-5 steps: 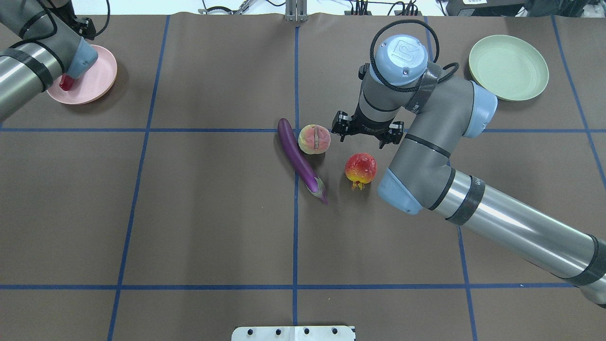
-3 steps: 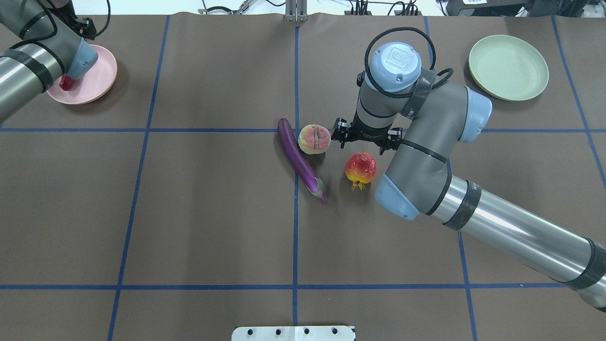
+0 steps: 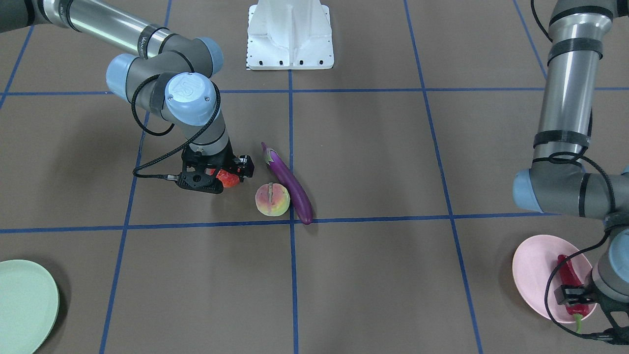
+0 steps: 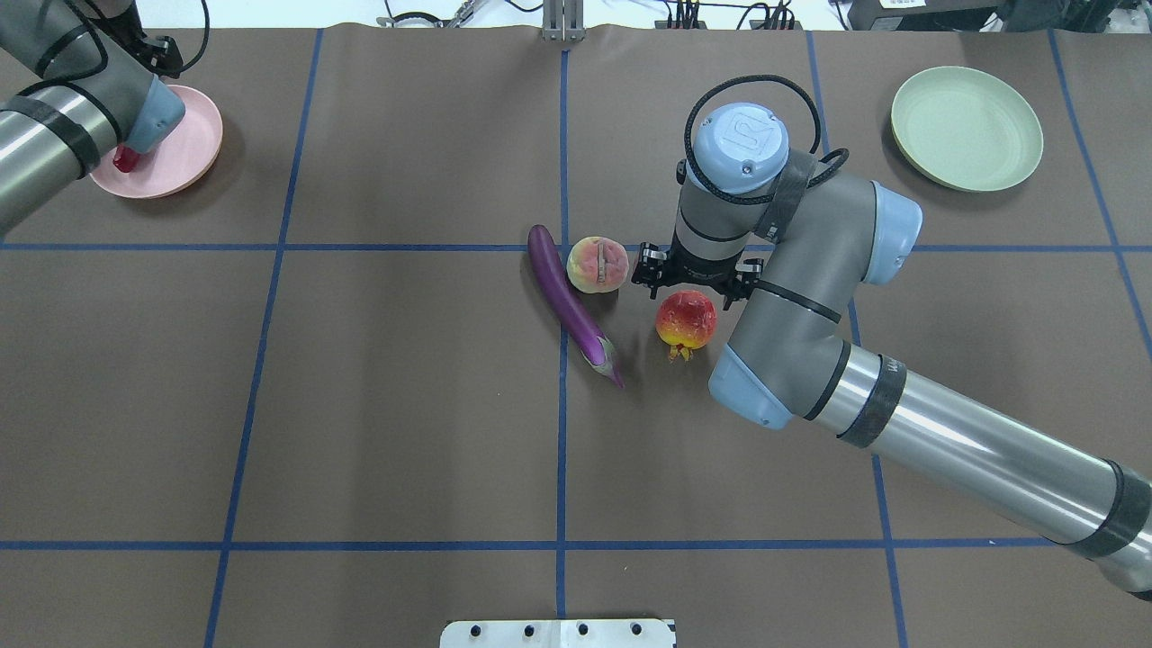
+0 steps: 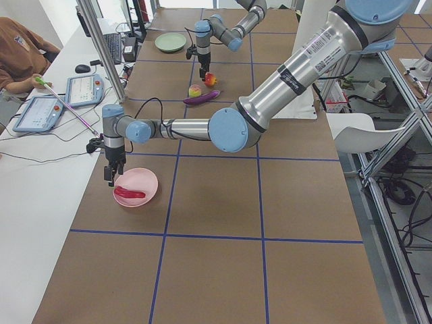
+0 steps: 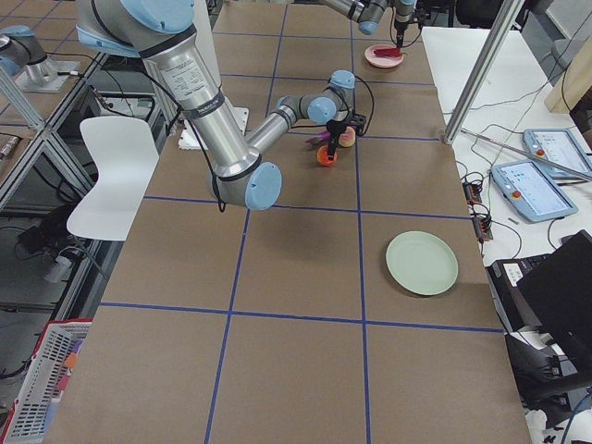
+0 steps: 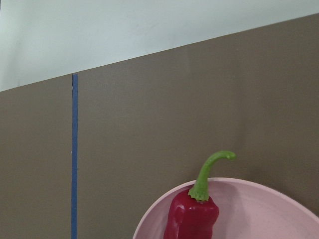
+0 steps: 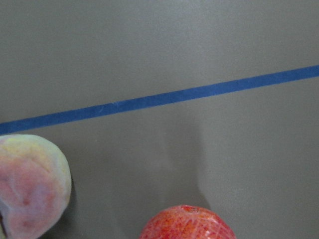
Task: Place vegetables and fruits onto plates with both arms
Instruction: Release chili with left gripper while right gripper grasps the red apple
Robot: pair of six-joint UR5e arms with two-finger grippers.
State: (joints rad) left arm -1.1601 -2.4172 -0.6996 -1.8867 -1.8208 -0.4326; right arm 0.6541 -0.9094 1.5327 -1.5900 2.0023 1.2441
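The red-orange bumpy fruit point(image 4: 686, 319) sits right of the peach point(image 4: 597, 265) and the purple eggplant point(image 4: 567, 301) at the table's middle. My right gripper point(image 3: 221, 176) hangs low over the far side of that fruit point(image 3: 229, 178), jaws apart, holding nothing. The right wrist view shows the fruit's top point(image 8: 187, 224) and the peach point(image 8: 30, 184). The dark-red chili point(image 3: 569, 278) lies on the pink plate point(image 3: 533, 268). My left gripper point(image 3: 574, 297) hovers just above it, seemingly open. The mint green plate point(image 4: 967, 128) is empty.
The white robot base point(image 3: 290, 34) stands at the near table edge. Blue tape lines grid the brown table cover. An operators' desk with tablets point(image 5: 47, 108) and a metal post point(image 5: 101, 47) run along the far side, beyond the pink plate.
My right gripper has moved back toward the robot, from about at the blue line to over the red-orange fruit. The left arm has shifted only slightly. The produce has not moved.
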